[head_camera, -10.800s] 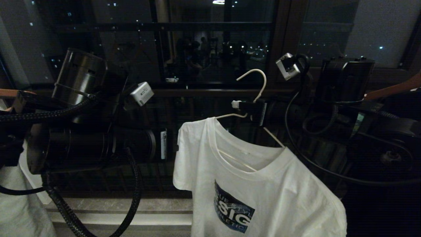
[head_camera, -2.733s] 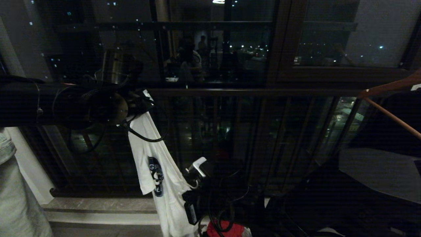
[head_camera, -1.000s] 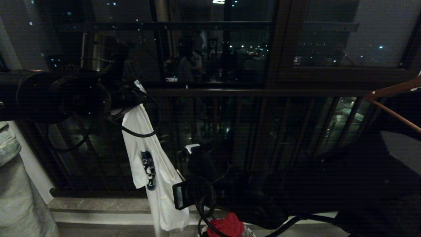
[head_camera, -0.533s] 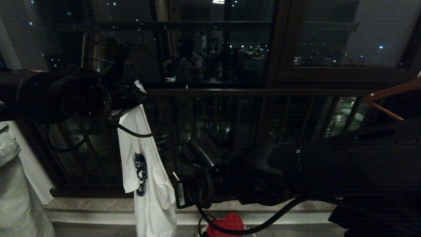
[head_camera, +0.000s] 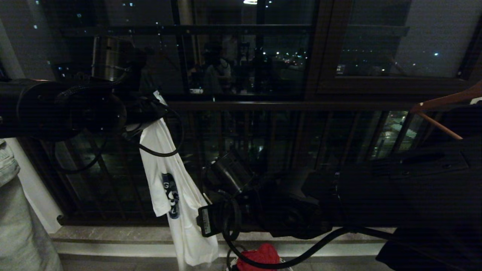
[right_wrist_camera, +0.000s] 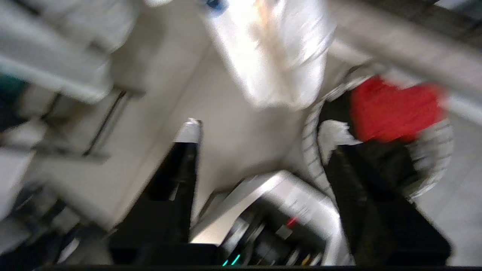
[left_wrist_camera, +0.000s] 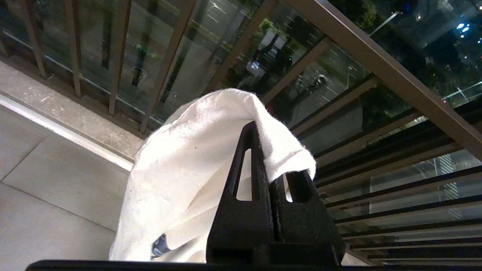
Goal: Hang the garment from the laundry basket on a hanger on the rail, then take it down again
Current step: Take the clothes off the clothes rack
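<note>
My left gripper (left_wrist_camera: 271,177) is clamped on a fold of the T-shirt (head_camera: 171,180), light, limp, best pinched at a hem; my right gripper (right_wrist_camera: 260,158), jaws apart, holds nothing.

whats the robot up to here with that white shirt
The left gripper is shut on a fold of the white T-shirt, holding it up so it hangs beside the dark balcony railing. No hanger is in it. The right gripper, lower down, is open and holds nothing. Below the shirt sits the laundry basket with a red cloth in it.
</note>
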